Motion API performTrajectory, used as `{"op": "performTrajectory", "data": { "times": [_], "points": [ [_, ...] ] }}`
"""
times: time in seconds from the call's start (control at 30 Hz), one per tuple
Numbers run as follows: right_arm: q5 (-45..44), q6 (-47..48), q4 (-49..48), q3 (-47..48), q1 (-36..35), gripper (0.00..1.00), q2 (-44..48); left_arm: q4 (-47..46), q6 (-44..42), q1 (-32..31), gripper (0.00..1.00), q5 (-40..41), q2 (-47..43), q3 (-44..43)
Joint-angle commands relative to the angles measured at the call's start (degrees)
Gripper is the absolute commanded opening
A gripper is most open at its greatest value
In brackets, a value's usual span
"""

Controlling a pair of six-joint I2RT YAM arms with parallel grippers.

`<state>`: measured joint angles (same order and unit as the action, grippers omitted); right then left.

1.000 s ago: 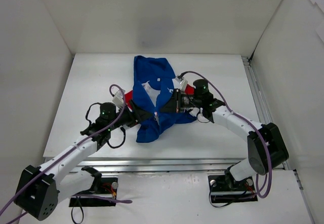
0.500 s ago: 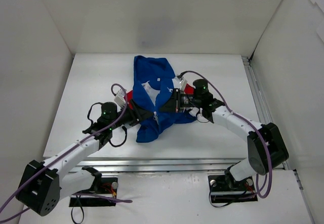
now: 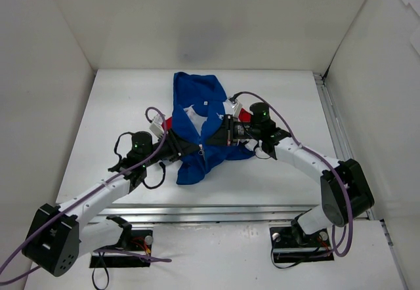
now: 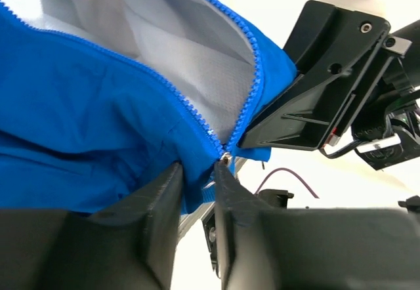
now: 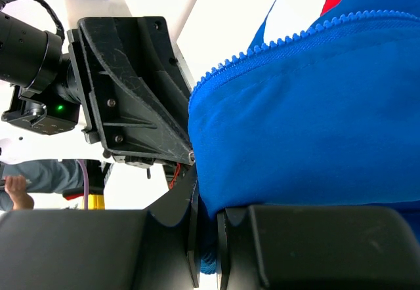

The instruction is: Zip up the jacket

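Lying crumpled at the middle of the table (image 3: 111, 106), the blue jacket (image 3: 197, 106) has its zipper open. The right gripper (image 5: 206, 218) pinches the blue fabric. The left gripper (image 4: 199, 172) stands narrowly parted around the zipper's lower end; whether it grips, I cannot tell

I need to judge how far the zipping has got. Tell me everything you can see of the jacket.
The jacket is small, made of royal-blue fabric with white lining and red at its sides. It lies crumpled on the white table, hood away from the arms. Its zipper is open, the teeth parting above the slider at the bottom. The left end effector straddles that bottom end; the right end effector pinches blue fabric beside the teeth.
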<state>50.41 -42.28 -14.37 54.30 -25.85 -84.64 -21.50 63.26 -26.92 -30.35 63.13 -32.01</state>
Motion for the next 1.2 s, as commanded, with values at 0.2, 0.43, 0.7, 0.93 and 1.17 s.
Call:
{"op": "performTrajectory", "data": {
  "times": [0.2, 0.43, 0.7, 0.93, 1.17],
  "points": [
    [1.3, -0.9, -5.4, 1.4, -0.3, 0.00, 1.9, -6.5, -2.6, 1.5, 0.00, -3.5, -0.4, -2.2],
    [1.8, -0.3, -5.8, 5.9, -0.3, 0.00, -0.6, 3.1, -14.9, 6.8, 0.00, -9.5, 2.4, -14.5],
    [2.5, 0.1, -10.8, 13.0, 1.0, 0.00, -5.3, 2.6, -23.4, 9.3, 0.00, -21.6, 15.7, -28.5],
    [2.9, 0.2, -11.8, 17.9, 6.0, 0.00, -7.7, 4.8, -28.8, 13.5, 0.00, -18.0, 18.1, -32.8],
    [5.8, -2.4, -12.1, 36.5, 10.8, 0.00, -18.5, 0.5, -24.3, 19.4, 0.00, -25.4, 33.6, -50.3]
  ]
}}
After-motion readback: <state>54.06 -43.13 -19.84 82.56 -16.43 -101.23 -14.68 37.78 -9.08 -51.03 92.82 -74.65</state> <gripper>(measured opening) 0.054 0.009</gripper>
